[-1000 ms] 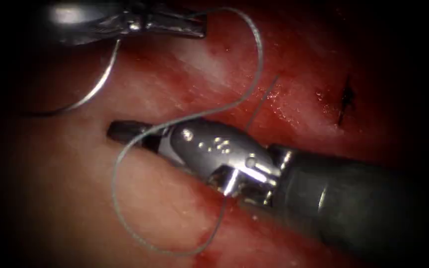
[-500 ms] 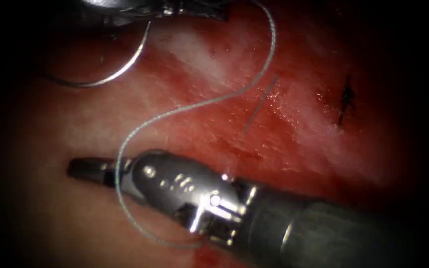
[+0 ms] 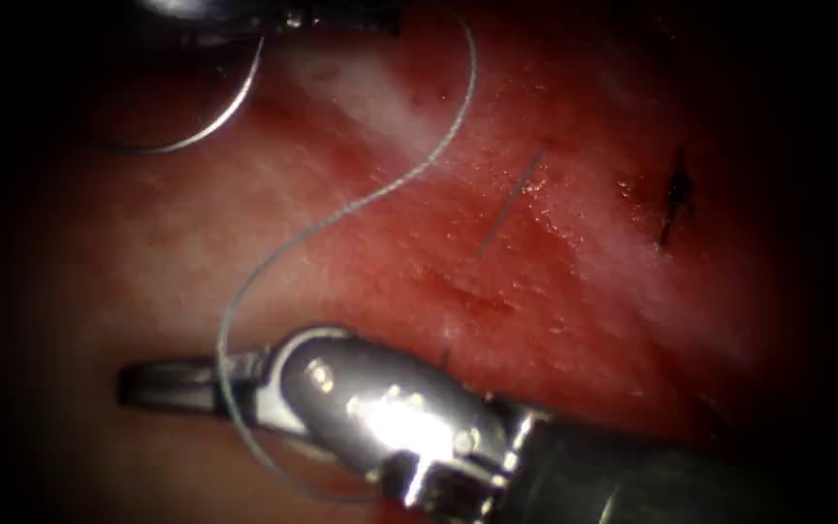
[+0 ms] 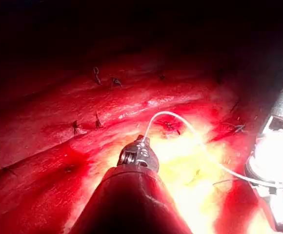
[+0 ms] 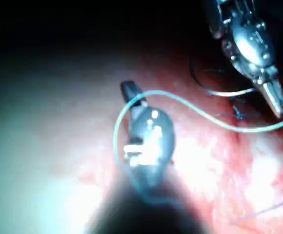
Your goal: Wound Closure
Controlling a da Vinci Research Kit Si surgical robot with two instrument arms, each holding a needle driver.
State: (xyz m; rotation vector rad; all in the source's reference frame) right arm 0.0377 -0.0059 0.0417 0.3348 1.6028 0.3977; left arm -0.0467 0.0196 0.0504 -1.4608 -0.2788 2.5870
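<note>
Finished stitch [image 3: 676, 194]: dark and knotted, at about 2 o'clock in the endoscope view, standing nearly upright on the tissue [image 3: 99, 291].

Cut end of thread [image 3: 511, 199]: short, thin and slanted, just off centre toward 1 o'clock, well apart from the finished stitch.

Red fluid [image 3: 477, 296]: a glistening film from centre out toward 3 o'clock, darkest in a small patch near centre.

Left wrist view: first knot pair [image 4: 96, 75] and second knot pair [image 4: 75, 126], both dark, with wet red around them.

The right arm's shiny silver metal tool [image 3: 172, 383] looks smooth and bright. The thin curved steel needle [image 3: 208, 124] gleams. The pale thread [image 3: 361, 199] looks matt. The wet red tissue [image 3: 555, 281] glistens.
</note>
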